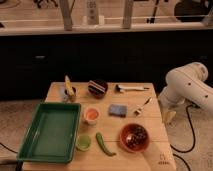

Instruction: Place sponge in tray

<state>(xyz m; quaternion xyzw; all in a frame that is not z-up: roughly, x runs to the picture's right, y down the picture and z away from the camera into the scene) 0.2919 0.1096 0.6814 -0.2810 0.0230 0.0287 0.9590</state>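
The blue sponge (118, 110) lies flat near the middle of the wooden table. The green tray (37, 142) sits on the table's left front and holds nothing that I can see. My white arm hangs at the table's right edge. My gripper (169, 116) points down just off that edge, well to the right of the sponge and clear of it, with the tray on the far side of the table from it.
Between sponge and tray stands a pink cup (91, 115). A green cup (83, 142), a green pepper (104, 144) and a red bowl (134, 137) lie in front. A small brush (142, 106), a white-handled tool (131, 88), a dark bowl (98, 88) and a yellow item (67, 85) lie behind.
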